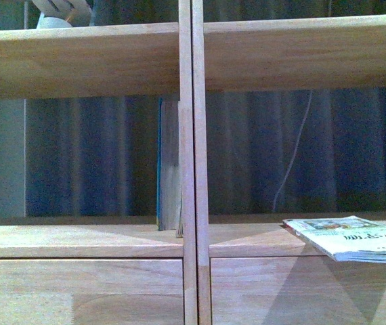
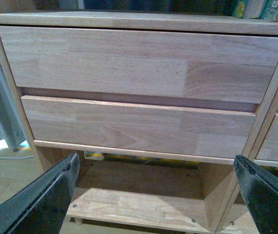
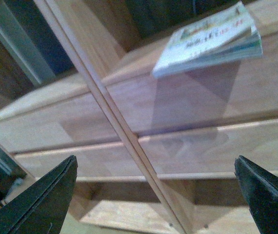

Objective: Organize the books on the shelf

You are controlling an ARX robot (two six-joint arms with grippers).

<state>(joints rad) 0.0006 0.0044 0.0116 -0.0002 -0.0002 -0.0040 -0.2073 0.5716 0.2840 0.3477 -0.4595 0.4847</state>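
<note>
The light wood shelf [image 1: 84, 240] fills the front view, with its central vertical divider [image 1: 194, 162]. A blue-covered book [image 1: 168, 166] stands upright in the left compartment against the divider. The thin white paperback [image 1: 355, 238] lies flat in the right compartment, its front overhanging the shelf edge; it also shows in the right wrist view [image 3: 209, 39]. My left gripper [image 2: 156, 195] is open and empty, low before the drawer fronts [image 2: 139, 63]. My right gripper [image 3: 156, 195] is open and empty, below the paperback. Neither arm shows in the front view.
Dark curtains [image 1: 98, 156] hang behind the open-backed compartments, with a thin white cable [image 1: 291, 156] on the right. An upper shelf board [image 1: 78, 57] spans the top. A low open compartment [image 2: 139, 204] lies under the drawers. Several books [image 2: 258, 9] stand at the left wrist view's upper corner.
</note>
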